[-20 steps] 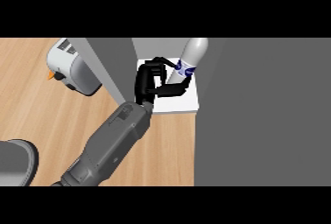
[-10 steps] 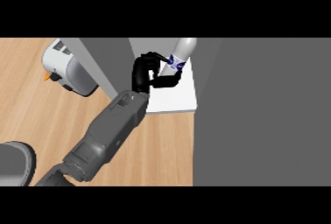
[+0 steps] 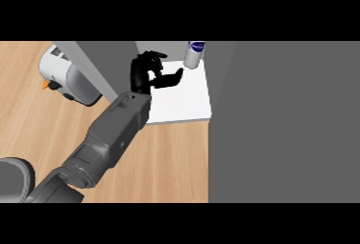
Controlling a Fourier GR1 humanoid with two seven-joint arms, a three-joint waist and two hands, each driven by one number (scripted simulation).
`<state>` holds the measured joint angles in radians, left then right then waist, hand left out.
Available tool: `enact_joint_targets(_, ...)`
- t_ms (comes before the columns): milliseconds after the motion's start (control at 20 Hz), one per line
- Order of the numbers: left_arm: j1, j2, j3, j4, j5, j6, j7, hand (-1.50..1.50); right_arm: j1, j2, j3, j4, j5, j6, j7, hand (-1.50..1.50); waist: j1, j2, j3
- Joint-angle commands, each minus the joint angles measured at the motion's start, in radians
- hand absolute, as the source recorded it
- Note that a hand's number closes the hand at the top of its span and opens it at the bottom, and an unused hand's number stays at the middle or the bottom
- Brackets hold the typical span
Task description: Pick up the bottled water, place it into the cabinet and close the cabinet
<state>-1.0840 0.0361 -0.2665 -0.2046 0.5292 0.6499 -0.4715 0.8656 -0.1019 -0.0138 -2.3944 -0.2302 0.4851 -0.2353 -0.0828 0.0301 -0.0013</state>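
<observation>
The left hand [image 3: 147, 74], fingers spread and holding nothing, hovers just beside the bottle [image 3: 194, 53], which stands upright on the white shelf [image 3: 183, 102] of the cabinet [image 3: 281, 119], seemingly placed and ready for closing.

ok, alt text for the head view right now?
The left hand, open, is beside the bottled water, not holding it; the bottle stands upright on the white cabinet shelf. A white appliance sits on the wooden counter further left.
</observation>
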Motion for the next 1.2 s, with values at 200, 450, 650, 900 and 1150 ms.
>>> enact_joint_targets(200,-0.064,0.001,-0.007,0.103,-0.047,0.082,-0.059,-1.50,0.010,-0.005,-0.001,-0.037,-0.066,0.017,0.010,-1.50,-0.020,0.007,0.000)
enact_joint_targets(450,-0.078,0.034,-0.004,0.116,-0.055,0.050,-0.081,-1.50,0.021,-0.002,0.034,-0.070,-0.059,0.020,0.029,-1.50,-0.018,0.011,-0.002)
enact_joint_targets(650,-0.119,0.031,-0.004,0.106,-0.060,-0.045,-0.066,-1.50,0.029,-0.026,-0.022,-0.036,-0.095,0.037,0.013,-1.50,-0.016,0.006,0.000)
enact_joint_targets(900,-0.136,0.009,0.078,0.016,0.010,-0.128,-0.175,-1.50,0.028,-0.011,0.029,-0.065,-0.064,0.030,0.027,-1.50,-0.003,0.004,-0.002)
enact_joint_targets(1150,-0.110,-0.017,0.098,-0.002,0.017,-0.242,-0.224,-1.50,0.042,-0.037,-0.023,-0.050,-0.110,0.049,0.024,-1.50,0.027,-0.012,0.000)
